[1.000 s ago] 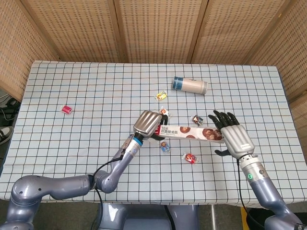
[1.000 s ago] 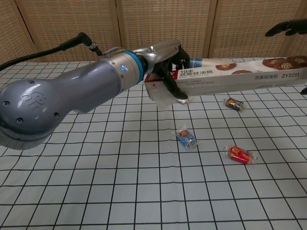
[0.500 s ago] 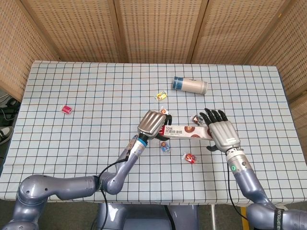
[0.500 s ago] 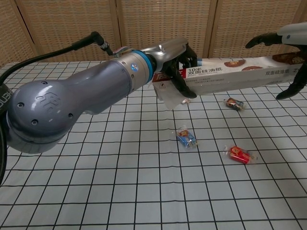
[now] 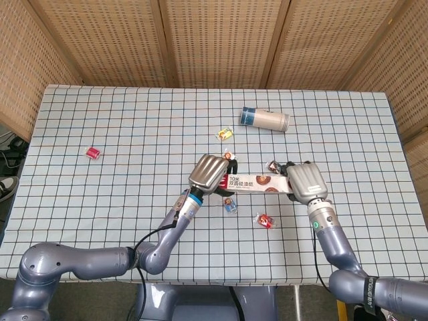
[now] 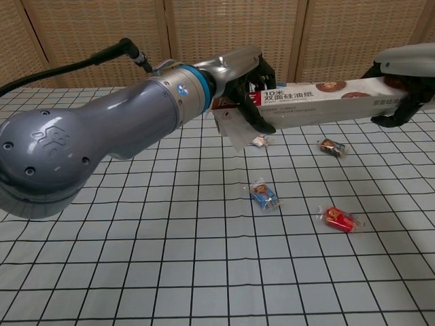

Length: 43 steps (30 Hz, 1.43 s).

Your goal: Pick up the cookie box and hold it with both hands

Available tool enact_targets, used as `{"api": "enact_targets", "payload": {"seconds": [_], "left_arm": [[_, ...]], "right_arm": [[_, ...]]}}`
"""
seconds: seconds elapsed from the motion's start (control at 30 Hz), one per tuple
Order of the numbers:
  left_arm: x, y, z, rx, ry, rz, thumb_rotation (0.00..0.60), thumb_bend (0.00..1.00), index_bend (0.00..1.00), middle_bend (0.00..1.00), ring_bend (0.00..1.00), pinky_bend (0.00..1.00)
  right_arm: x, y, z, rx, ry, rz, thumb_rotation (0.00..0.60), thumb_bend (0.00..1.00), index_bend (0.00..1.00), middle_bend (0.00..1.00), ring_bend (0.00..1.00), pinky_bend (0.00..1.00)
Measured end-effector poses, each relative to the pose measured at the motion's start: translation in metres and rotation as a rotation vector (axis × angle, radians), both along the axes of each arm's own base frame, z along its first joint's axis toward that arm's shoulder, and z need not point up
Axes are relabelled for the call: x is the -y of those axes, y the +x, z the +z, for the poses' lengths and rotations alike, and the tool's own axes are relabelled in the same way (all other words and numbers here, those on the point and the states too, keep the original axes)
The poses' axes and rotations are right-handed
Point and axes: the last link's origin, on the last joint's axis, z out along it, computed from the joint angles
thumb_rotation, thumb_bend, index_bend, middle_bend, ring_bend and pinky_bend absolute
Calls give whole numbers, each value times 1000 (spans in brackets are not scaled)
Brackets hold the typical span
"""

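Cookie box (image 5: 257, 182): a long, narrow carton held off the checked tablecloth (image 5: 134, 147), roughly level, spanning the gap between both hands; in the chest view it shows white with cookie pictures and printed text (image 6: 319, 102).
Left hand (image 5: 208, 173): wraps the box's left end, its silver back turned to the head camera; from the chest view the dark fingers (image 6: 255, 112) curl over the front face of the carton and grip it.
Right hand (image 5: 304, 182): closed around the box's right end, its fingers (image 6: 397, 112) hooked under and around the carton in the chest view, though that frame cuts off part of the hand.
Blue candy (image 5: 231, 205): on the cloth just below the box, near the left hand.
Red candy (image 5: 265, 221): on the cloth below the middle of the box, a little toward the right hand.
Brown candy (image 6: 332, 147): on the cloth beneath the box's right half.
Yellow candy (image 5: 224, 134): beyond the box, toward the can.
Can (image 5: 265, 120): a cylinder lying on its side, well apart from the box at the far side.
Red wrapper (image 5: 93, 153): alone, far off to the left.
Small wrapper by the left hand (image 6: 259, 140): probably another candy; too small to tell.
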Motion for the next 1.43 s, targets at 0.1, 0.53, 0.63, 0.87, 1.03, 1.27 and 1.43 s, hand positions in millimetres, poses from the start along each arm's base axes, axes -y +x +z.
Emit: {"api": "enact_targets", "payload": {"seconds": [0.1, 0.53, 0.63, 0.87, 1.03, 1.27, 1.43], "left_arm": [[0, -1, 0, 8, -4, 2, 600, 351, 687, 557, 546, 625], [4, -8, 19, 80, -76, 13, 600, 0, 0, 0, 0, 0], [4, -14, 35, 103, -60, 12, 600, 0, 0, 0, 0, 0], [2, -54, 100, 91, 62, 28, 600, 0, 0, 0, 0, 0], [14, -119, 157, 7, 203, 118, 600, 0, 0, 0, 0, 0], [78, -238, 217, -146, 355, 346, 600, 0, 0, 0, 0, 0], [125, -290, 234, -160, 403, 484, 600, 0, 0, 0, 0, 0]], "right_arm": [[0, -2, 1, 11, 20, -11, 600, 761, 629, 581, 706, 767], [2, -5, 6, 91, 40, -11, 600, 765, 622, 580, 710, 777], [3, -9, 6, 87, 40, -11, 600, 765, 622, 580, 710, 777], [2, -17, 2, 72, 37, -16, 600, 765, 621, 580, 709, 777], [0, -17, -4, 56, 39, -14, 600, 765, 621, 580, 710, 777], [-2, -12, -10, 49, 31, -2, 600, 766, 621, 580, 709, 777], [-4, -8, -14, 39, 28, 5, 600, 766, 621, 580, 709, 777]]}}
